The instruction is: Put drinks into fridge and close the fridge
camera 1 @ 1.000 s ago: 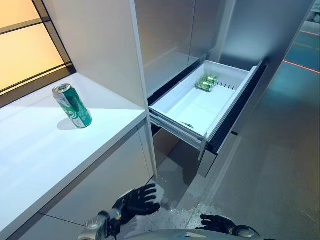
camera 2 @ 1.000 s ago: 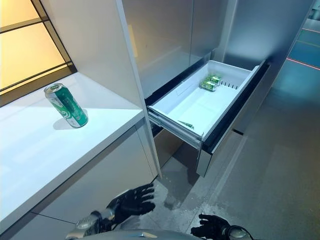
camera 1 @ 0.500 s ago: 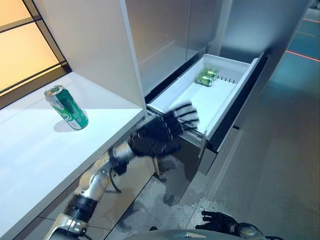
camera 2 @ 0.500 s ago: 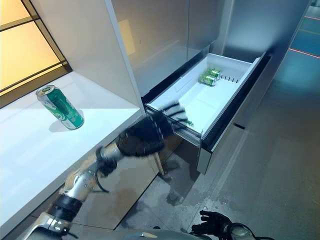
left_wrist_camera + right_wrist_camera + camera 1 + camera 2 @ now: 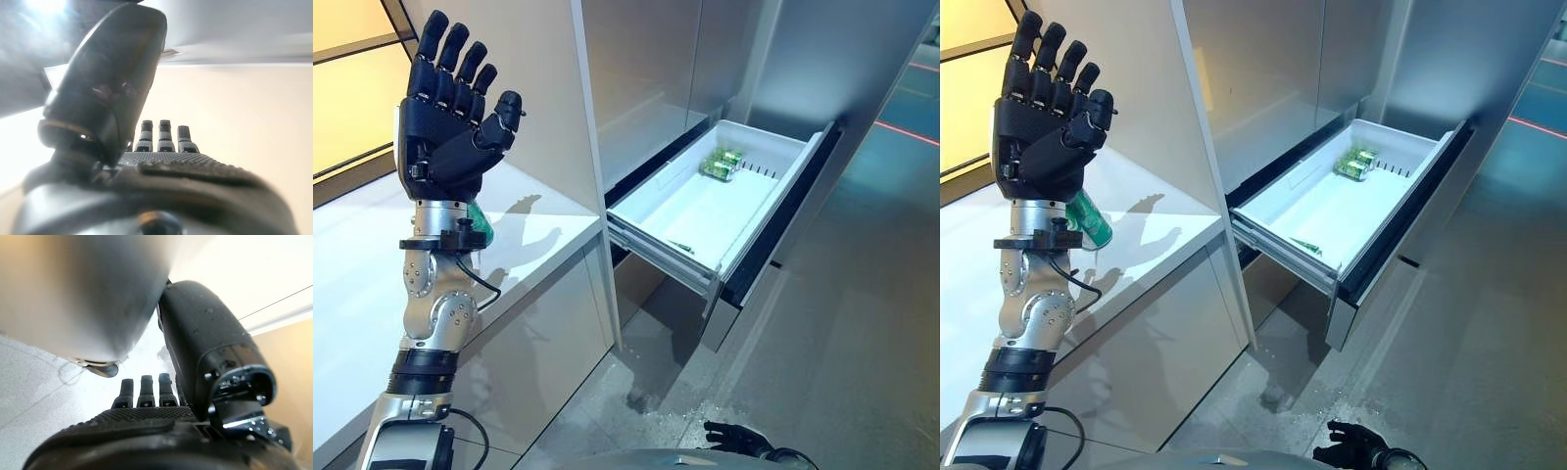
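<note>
A green can (image 5: 1089,219) stands on the white counter (image 5: 352,294), mostly hidden behind my left wrist. My left hand (image 5: 445,122) is raised high above the counter, open, fingers straight and empty; its fingers also show in the left wrist view (image 5: 161,134). The fridge's white drawer (image 5: 700,211) is pulled out, with small packs of leafy greens lying at its far end. My right hand (image 5: 739,439) hangs low at the bottom edge, open and empty; its fingers show in the right wrist view (image 5: 146,391).
A tall white panel (image 5: 553,88) rises from the counter's end, beside the fridge body (image 5: 646,78). The drawer's dark front (image 5: 783,220) juts out over the grey floor (image 5: 842,333). A lit window (image 5: 352,88) lies behind the counter.
My left hand has risen from beside the drawer's near corner to high above the counter, in front of the green can. The right hand has stayed low.
</note>
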`<state>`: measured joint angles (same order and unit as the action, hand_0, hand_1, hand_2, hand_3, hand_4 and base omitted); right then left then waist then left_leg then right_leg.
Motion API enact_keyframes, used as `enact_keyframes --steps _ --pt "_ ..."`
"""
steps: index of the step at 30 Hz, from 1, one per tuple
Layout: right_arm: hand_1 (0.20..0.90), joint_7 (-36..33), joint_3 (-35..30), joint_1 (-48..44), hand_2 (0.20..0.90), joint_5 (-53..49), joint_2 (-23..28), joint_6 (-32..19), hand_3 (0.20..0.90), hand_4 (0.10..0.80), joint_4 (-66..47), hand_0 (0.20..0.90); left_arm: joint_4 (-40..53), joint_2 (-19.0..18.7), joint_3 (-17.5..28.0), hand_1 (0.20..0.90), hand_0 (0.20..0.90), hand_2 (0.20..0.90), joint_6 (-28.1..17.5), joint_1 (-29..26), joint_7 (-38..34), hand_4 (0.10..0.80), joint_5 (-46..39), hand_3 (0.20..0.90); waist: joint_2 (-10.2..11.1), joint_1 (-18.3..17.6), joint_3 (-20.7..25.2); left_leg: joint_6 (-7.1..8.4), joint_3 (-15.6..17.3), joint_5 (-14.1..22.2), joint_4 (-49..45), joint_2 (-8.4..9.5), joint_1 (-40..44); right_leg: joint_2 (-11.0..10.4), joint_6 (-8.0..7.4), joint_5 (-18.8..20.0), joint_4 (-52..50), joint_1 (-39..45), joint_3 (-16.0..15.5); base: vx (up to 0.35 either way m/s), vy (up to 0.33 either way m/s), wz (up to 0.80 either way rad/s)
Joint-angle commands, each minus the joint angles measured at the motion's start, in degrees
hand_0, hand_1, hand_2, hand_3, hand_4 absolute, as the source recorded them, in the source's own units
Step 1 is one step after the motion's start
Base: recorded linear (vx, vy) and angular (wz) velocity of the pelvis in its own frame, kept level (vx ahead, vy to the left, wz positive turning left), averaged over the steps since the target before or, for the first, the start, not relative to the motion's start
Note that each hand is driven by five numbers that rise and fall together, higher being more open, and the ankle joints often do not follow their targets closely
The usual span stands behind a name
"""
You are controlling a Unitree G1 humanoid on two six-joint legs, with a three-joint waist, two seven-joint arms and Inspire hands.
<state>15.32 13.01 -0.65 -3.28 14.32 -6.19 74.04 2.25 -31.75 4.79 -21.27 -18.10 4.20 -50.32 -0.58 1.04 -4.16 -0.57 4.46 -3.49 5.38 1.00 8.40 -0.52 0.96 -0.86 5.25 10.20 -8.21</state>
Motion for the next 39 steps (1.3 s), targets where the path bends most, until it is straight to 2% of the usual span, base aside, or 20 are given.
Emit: enact_keyframes --steps 1,6,9,25,39 --pt "0.900 0.76 4.27 0.33 0.900 0.31 0.40 -0.25 0.900 0.800 3.25 0.900 0.84 -4.22 1.38 0.900 0.900 0.900 -2.20 -10.81 -3.38 0.800 2.13 0.900 -1.39 -1.01 2.27 -2.37 0.42 8.05 -0.38 1.90 1.84 -0.22 -2.91 -4.77 -5.46 -2.63 -1.46 0.025 0.022 -0.04" --pt "0.900 0.96 4.72 0.42 0.900 0.21 0.89 0.05 0.900 0.800 3.06 0.900 -5.19 -7.23 2.95 0.900 0.900 0.900 -2.08 -11.51 -8.93 0.800 4.11 0.900 -1.57 -0.86 2.36 -2.33 0.45 8.10 -0.49 1.98 2.07 -0.22 -2.91 -5.04 -5.64 -2.39 -1.38 0.000 0.000 0.00" --pt "0.900 0.88 4.84 0.46 0.900 0.32 0.98 0.33 0.900 0.800 2.92 0.900 -8.25 -8.11 4.12 0.900 0.900 0.900 -2.19 -11.23 -9.65 0.800 3.92 0.900 -1.62 -0.72 2.35 -2.33 0.44 8.11 -0.66 2.04 2.11 -0.30 -2.90 -5.17 -5.80 -2.31 -1.44 0.003 0.008 -0.01" --pt "0.900 1.36 4.26 0.71 0.900 1.22 2.29 1.77 0.900 0.800 1.61 0.900 -21.07 -14.41 8.36 0.900 0.900 0.900 -3.06 -10.59 -7.79 0.800 -0.05 0.900 -1.82 -0.35 2.35 -2.34 0.53 8.22 -0.86 2.20 2.20 -0.81 -3.30 -5.60 -6.52 -2.26 -1.69 0.003 0.026 0.00" --pt "0.900 2.21 3.76 0.35 0.900 2.08 2.75 2.32 0.900 0.800 1.38 0.900 -24.86 -15.95 7.60 0.900 0.900 0.900 -1.48 -11.49 -6.01 0.800 -0.18 0.900 -2.31 -0.12 2.38 -2.42 0.43 8.27 -0.76 2.65 2.13 -1.65 -4.01 -5.38 -6.83 -2.57 -2.24 0.000 0.022 0.01"
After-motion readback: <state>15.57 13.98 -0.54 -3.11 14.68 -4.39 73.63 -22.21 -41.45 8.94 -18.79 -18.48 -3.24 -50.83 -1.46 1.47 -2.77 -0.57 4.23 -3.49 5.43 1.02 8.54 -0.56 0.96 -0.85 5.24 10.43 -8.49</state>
